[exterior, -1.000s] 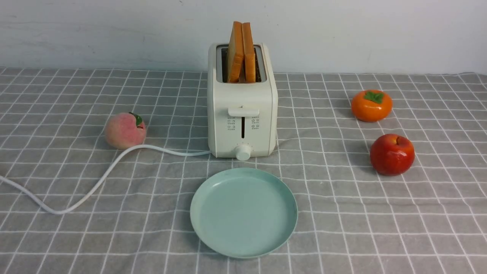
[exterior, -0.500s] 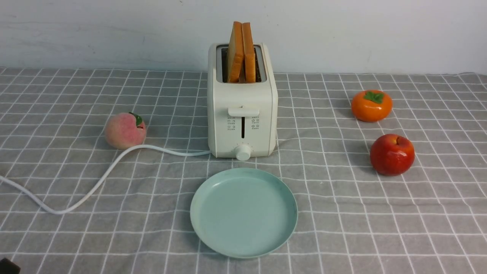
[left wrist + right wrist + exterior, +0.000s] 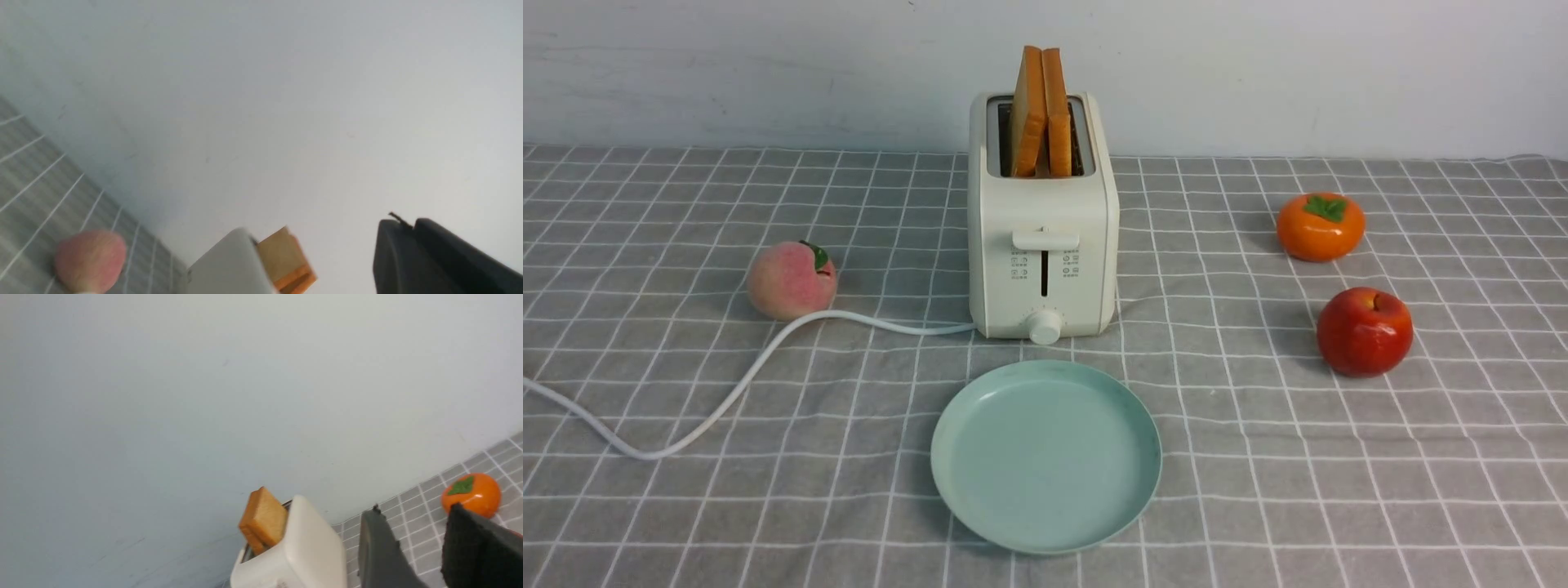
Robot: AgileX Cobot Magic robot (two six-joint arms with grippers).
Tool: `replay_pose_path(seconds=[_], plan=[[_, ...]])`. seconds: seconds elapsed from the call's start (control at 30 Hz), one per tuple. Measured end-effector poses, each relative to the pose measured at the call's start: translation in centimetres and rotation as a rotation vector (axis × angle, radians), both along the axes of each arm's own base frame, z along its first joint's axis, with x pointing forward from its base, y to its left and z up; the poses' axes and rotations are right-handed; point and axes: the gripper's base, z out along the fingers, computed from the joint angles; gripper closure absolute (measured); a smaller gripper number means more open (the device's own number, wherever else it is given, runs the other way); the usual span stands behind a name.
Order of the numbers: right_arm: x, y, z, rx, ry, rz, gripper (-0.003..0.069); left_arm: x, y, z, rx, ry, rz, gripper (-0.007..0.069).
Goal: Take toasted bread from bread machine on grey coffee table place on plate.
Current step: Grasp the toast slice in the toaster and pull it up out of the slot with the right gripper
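Observation:
Two slices of toasted bread (image 3: 1042,110) stand side by side in the slots of the cream-white bread machine (image 3: 1043,245) at the middle back of the grey coffee table (image 3: 1258,457). The mint-green plate (image 3: 1045,455) lies bare just in front of it. Neither gripper shows in the front view. In the left wrist view my left gripper (image 3: 402,228) is shut and empty, held away from the bread (image 3: 286,257) and the bread machine (image 3: 229,265). In the right wrist view my right gripper (image 3: 414,510) is open and empty, beside the bread machine (image 3: 302,547) and bread (image 3: 265,516), not touching them.
A peach (image 3: 791,279) sits left of the bread machine, and the white cord (image 3: 727,392) curves past it to the left edge. A persimmon (image 3: 1320,226) and a red apple (image 3: 1364,331) sit on the right. A pale wall runs behind the table.
A dark tip that showed at the bottom left corner of the front view half a second ago has gone out of view. Bread, bread machine and plate have not moved.

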Motion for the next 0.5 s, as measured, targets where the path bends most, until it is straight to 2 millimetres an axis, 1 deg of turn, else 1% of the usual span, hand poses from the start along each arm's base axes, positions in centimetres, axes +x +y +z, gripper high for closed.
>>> replay_pose_path(seconds=[0.03,0.07,0.1,0.13,0.17,0.2,0.23,0.27,0.3,0.33,0.4,0.47,0.5], plan=[[-0.1,0.2,1.7,-0.024,0.010,0.021,0.0419,-0.4,0.0,1.4,0.017,-0.013,0.000,0.0638],[0.4,0.5,2.8,-0.049,0.057,0.047,0.0419,-0.7,-0.1,2.2,0.033,-0.012,0.001,0.0638],[0.5,0.6,3.0,-0.060,0.080,0.060,0.0419,-0.8,-0.1,2.7,0.038,-0.009,0.000,0.0638],[1.0,1.0,4.7,-0.106,0.139,0.096,0.0419,-1.1,-0.1,4.2,0.068,0.024,0.003,0.0638],[1.9,1.3,5.2,-0.144,0.207,0.119,0.0419,-1.1,-0.2,5.4,0.092,0.077,0.004,0.0638],[2.7,1.6,5.9,-0.209,0.285,0.152,0.0419,-0.8,-0.2,6.5,0.117,0.170,0.005,0.0638],[3.8,1.8,6.1,-0.256,0.361,0.173,0.0419,-0.4,-0.2,6.8,0.137,0.258,0.005,0.0638],[4.1,1.9,6.0,-0.288,0.404,0.191,0.0421,-0.3,-0.2,7.5,0.148,0.287,0.006,0.0638],[5.5,2.0,5.9,-0.360,0.515,0.225,0.0437,0.5,-0.2,8.3,0.206,0.444,0.005,0.0638],[6.5,2.1,5.7,-0.404,0.586,0.246,0.0461,1.2,-0.2,8.7,0.261,0.562,0.002,0.0638],[8.0,2.1,5.2,-0.473,0.680,0.272,0.0531,2.5,-0.3,9.2,0.367,0.767,-0.022,0.0638],[9.7,2.2,4.3,-0.528,0.748,0.302,0.0643,4.2,-0.5,9.0,0.487,0.988,-0.080,0.0638],[9.8,2.2,4.3,-0.535,0.750,0.305,0.0649,4.3,-0.5,8.9,0.505,1.001,-0.086,0.0638]])
